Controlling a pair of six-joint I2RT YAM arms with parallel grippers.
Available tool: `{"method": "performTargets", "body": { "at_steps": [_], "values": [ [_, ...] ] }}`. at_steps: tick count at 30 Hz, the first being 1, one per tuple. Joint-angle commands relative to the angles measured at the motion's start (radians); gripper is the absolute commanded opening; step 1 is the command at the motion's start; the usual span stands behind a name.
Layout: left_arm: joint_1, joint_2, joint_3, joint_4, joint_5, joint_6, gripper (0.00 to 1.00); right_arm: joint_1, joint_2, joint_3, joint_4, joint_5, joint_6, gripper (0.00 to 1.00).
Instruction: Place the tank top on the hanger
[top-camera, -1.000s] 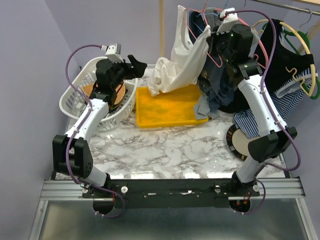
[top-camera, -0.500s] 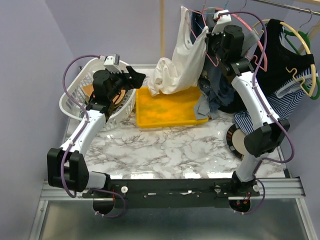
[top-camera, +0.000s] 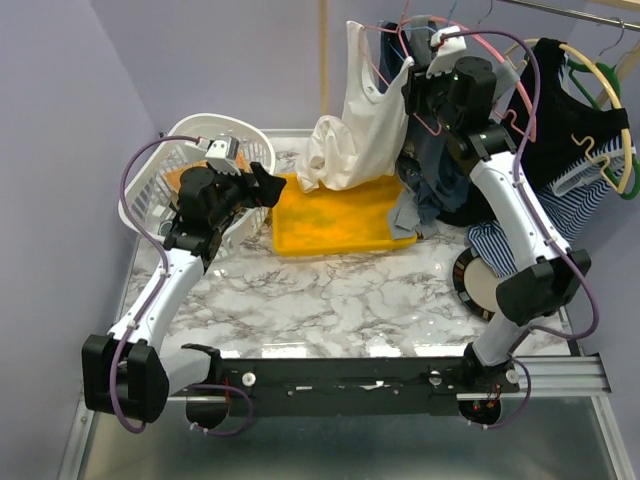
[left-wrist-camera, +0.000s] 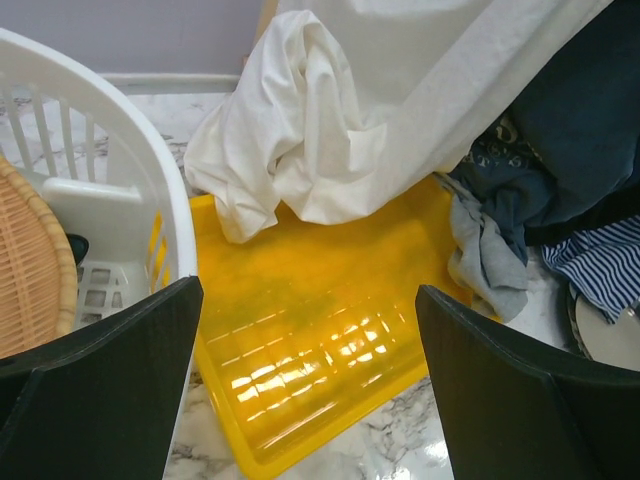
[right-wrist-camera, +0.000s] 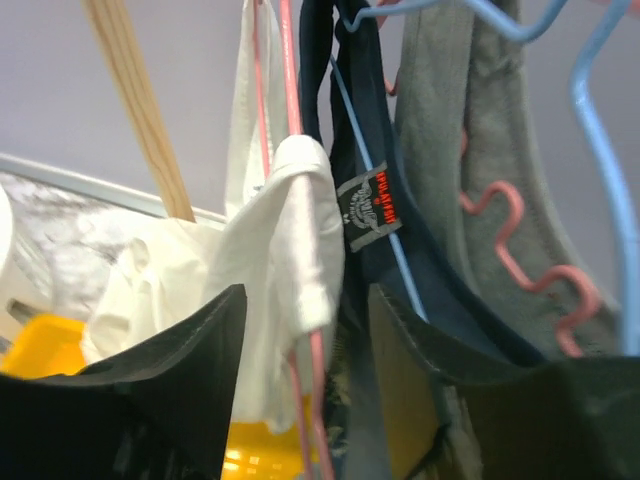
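The right hand (top-camera: 415, 92) is raised at the back, touching the tank top (top-camera: 362, 115), which hangs upright, lower end bunched on the tray (top-camera: 340, 225) rim; the left hand (top-camera: 264, 186) is well apart, low by the basket (top-camera: 130, 205). Left wrist: that hand gapes empty, cloth ahead and above. Right wrist: fingers (right-wrist-camera: 170, 400) half parted around strap and hanger (right-wrist-camera: 290, 70); pinching or not, I cannot tell.

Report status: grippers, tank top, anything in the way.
Left gripper open above yellow tray. Right gripper up at hanger, grip unclear. Tank top hanging from hanger, tail bunched at tray. Dark clothes crowd alongside.
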Motion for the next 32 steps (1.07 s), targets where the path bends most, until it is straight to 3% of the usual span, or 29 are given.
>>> {"method": "performTargets", "body": {
  "at_steps": [1, 8, 14, 19, 24, 32],
  "values": [
    [0.01, -0.068, -0.023, -0.094, 0.0, 0.055, 0.99, 0.003, -0.16, -0.062, 0.017, -0.066, -0.036, 0.73],
    [0.011, -0.189, -0.069, -0.149, -0.07, 0.009, 0.99, 0.001, -0.393, -0.175, -0.055, -0.167, -0.101, 0.99],
    [0.011, -0.346, 0.015, -0.322, -0.003, 0.015, 0.99, -0.016, -0.712, -0.365, -0.108, -0.143, -0.084, 1.0],
    [0.011, -0.515, 0.109, -0.497, -0.076, 0.024, 0.99, -0.045, -0.918, -0.436, -0.188, 0.053, 0.003, 1.0],
    [0.011, -0.636, 0.152, -0.579, -0.076, 0.004, 0.99, -0.097, -1.047, -0.432, -0.285, 0.159, -0.015, 1.0],
    [0.011, -0.662, 0.21, -0.634, -0.044, -0.031, 0.99, -0.197, -1.145, -0.432, -0.366, 0.099, -0.01, 1.0]
  ]
}}
